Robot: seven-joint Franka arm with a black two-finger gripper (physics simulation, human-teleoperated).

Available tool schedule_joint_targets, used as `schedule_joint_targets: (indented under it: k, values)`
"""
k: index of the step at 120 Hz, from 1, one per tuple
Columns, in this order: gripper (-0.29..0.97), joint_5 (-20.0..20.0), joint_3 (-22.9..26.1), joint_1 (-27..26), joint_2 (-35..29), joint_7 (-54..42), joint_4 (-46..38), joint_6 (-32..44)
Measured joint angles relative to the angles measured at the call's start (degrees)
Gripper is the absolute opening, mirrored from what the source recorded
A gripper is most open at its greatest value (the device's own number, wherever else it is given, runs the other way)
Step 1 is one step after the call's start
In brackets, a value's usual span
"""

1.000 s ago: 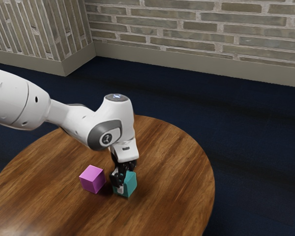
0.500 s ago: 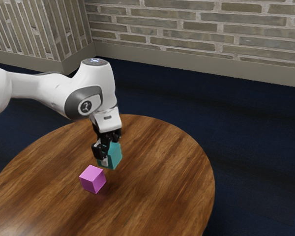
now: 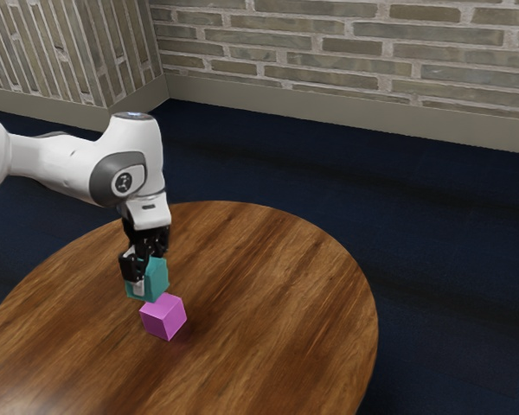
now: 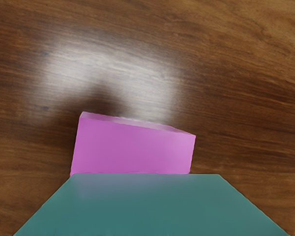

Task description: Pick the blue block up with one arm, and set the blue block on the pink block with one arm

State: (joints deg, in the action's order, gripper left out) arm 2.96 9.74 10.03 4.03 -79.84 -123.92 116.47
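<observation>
1. The white robot arm [image 3: 65,164] comes in from the exterior view's left and bends down over the round, brown wooden table [image 3: 277,285].
2. The black two-finger tool [image 3: 144,272] points straight down, its fingers closed part-way and pressed against two opposite sides of the small teal-blue cube-shaped block [image 3: 156,278].
3. The teal-blue block is held in the air, clear of the table top, with its upper part between the fingers.
4. The small pink cube-shaped block [image 3: 163,316] rests on the table directly below and a little toward the exterior view's right of the held block.
5. In the exterior view the lower edge of the teal-blue block sits very near the pink block's top; whether the two touch cannot be told.
6. In the wrist view the teal-blue block [image 4: 147,209] is a broad blurred shape under the hand, and the pink block [image 4: 132,147] lies just beyond it on the glossy wood [image 4: 226,73].
7. Around the table lies a dark blue carpet floor [image 3: 432,225], with a grey brick wall [image 3: 355,43] behind it.
</observation>
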Motion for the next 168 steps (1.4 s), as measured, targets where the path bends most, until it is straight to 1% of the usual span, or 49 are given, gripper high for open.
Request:
schedule_joint_targets:
  k: [18, 43, 52, 84, 114, 158, 168]
  values:
    - [0.37, 0.09, -0.04, -1.6, 1.15, -1.91, -0.03, 0.09]
    - [0.37, 0.14, -0.05, -1.19, 1.5, -3.91, 0.01, 0.28]
    - [0.37, 1.0, -0.05, -1.23, 1.29, -4.48, 0.21, 0.53]
    - [0.37, 2.1, -0.05, -1.12, 1.52, -6.06, -0.01, 3.9]
    - [0.37, 2.22, -0.02, -1.48, -0.86, -7.07, -4.59, 7.28]
    - [0.37, 1.62, 0.41, -2.12, -2.54, -8.01, -6.85, 9.21]
    - [0.44, 1.46, 0.39, -2.34, -2.5, -8.34, -6.81, 9.24]
